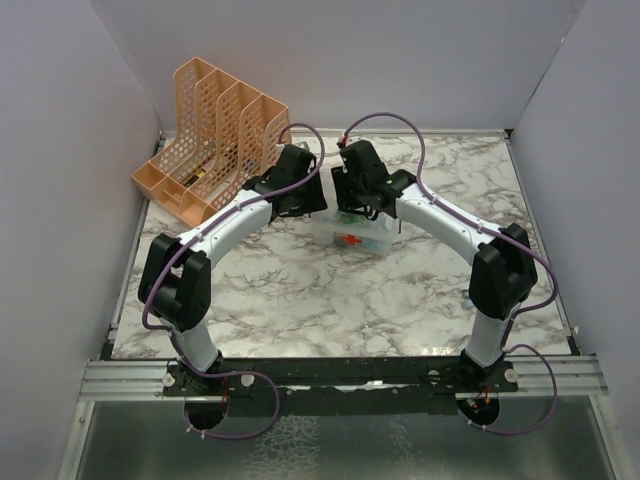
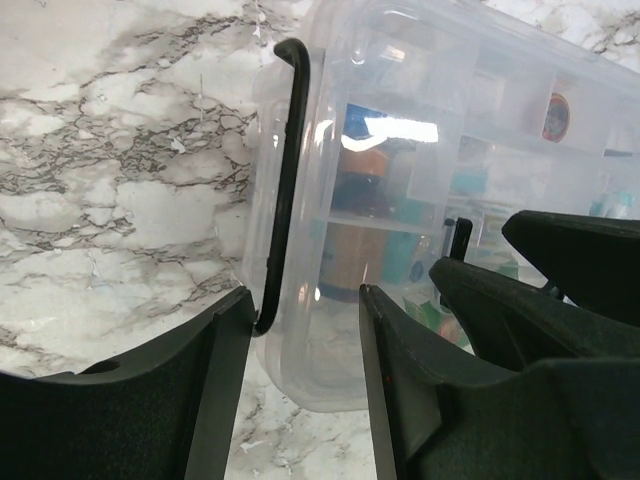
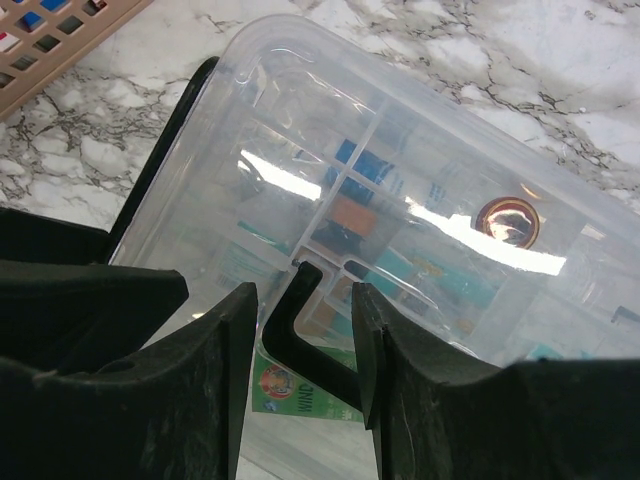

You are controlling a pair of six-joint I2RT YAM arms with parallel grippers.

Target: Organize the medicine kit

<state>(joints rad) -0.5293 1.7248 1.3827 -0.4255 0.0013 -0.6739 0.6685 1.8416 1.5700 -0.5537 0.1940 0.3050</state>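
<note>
Mid-table, L+R jaws crowd medicine kit (image 1: 365,238) edges.

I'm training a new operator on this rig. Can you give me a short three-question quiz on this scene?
1. True or false: the rack stands to the robot's right of the kit.
2. What sits between the fingers of the right gripper? A) the kit's black handle B) a bottle C) nothing
3. Open or shut: the left gripper?
Key: 1 false; 2 A; 3 open.
</note>
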